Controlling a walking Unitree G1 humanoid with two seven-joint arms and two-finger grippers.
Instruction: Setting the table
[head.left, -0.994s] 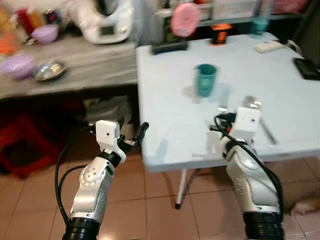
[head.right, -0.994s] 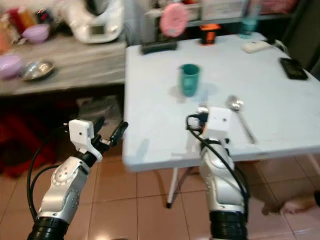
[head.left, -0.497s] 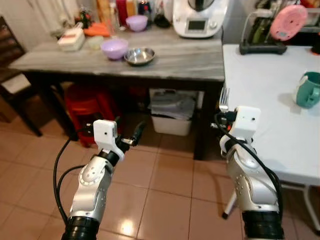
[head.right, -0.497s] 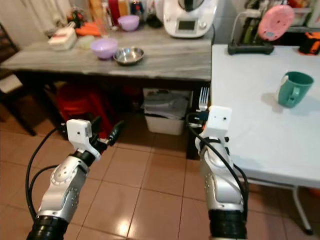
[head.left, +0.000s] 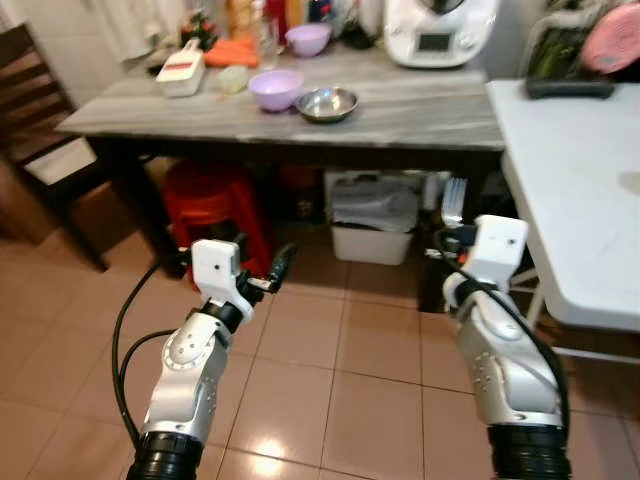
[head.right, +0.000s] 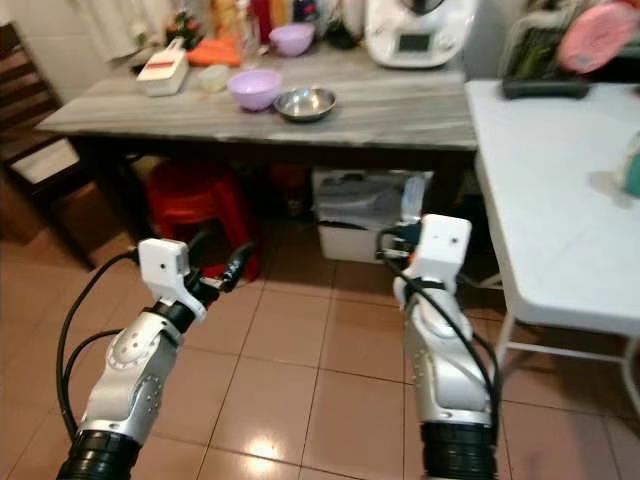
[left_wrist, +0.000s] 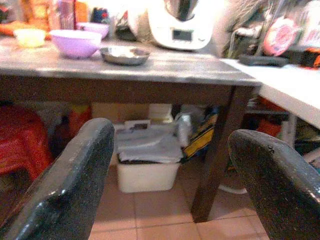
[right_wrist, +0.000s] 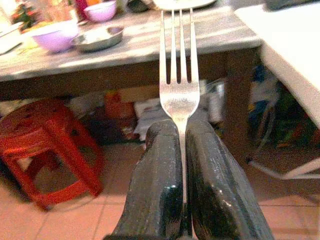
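Note:
My right gripper (right_wrist: 180, 126) is shut on the handle of a silver fork (right_wrist: 178, 75), whose tines point up and forward. The fork (head.left: 454, 200) stands in front of my right wrist, above the tiled floor and to the left of the white table (head.left: 580, 190). My left gripper (head.left: 262, 263) is open and holds nothing; its two black fingers (left_wrist: 65, 185) are spread wide, facing the grey counter (head.left: 400, 108). A purple bowl (head.left: 275, 88) and a steel bowl (head.left: 327, 102) sit on that counter.
A red stool (head.left: 210, 195) and a white bin (head.left: 375, 228) stand under the counter. A white kitchen machine (head.left: 440, 30) is at the counter's back. A dark wooden chair (head.left: 40, 130) stands at the far left. Brown tiled floor lies before me.
The camera has swung left, from the white table with the teal cup to the counter. Both arms hold the same pose and the fork stays in the right gripper.

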